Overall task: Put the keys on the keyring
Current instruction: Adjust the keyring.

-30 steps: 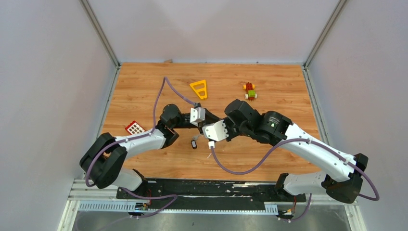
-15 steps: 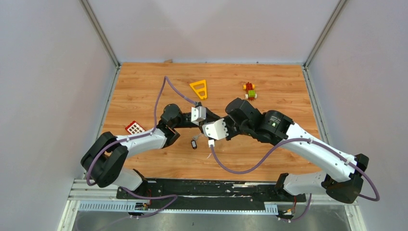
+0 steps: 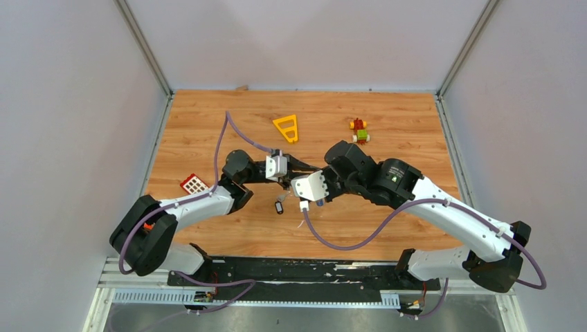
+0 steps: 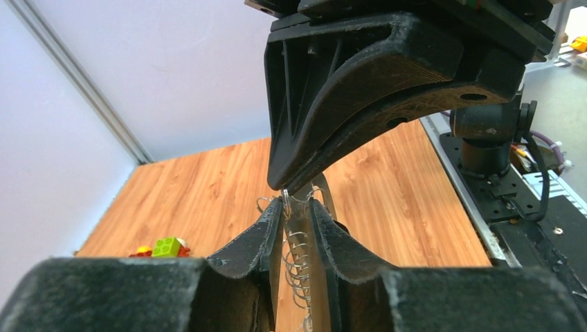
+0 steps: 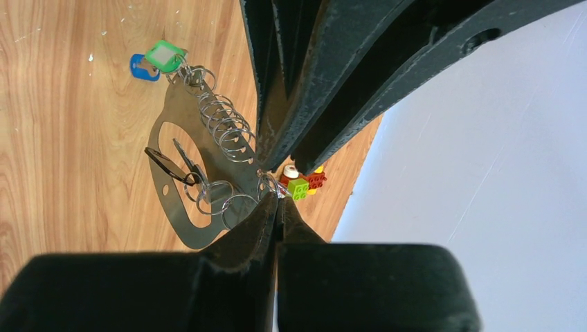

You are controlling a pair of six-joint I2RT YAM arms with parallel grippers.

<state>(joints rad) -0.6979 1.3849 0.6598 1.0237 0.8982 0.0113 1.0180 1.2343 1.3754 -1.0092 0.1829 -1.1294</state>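
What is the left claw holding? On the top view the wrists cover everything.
Observer: The left claw holds nothing; its fingers are apart.
Operator: And the right one?
Observer: The right claw is shut on the keyring.
Operator: Any keys on it?
Observer: A green tag and a blue tag sit at the end of a row of small rings along the keyring.

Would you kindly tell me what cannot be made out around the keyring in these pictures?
Left wrist: the left gripper and right gripper mask most of the keyring.
Right wrist: the keyring's right edge is hidden behind the left gripper; the blue tag is partly under the green tag.
Top view: the keyring is hidden under both grippers; the small dark item is too small to identify.
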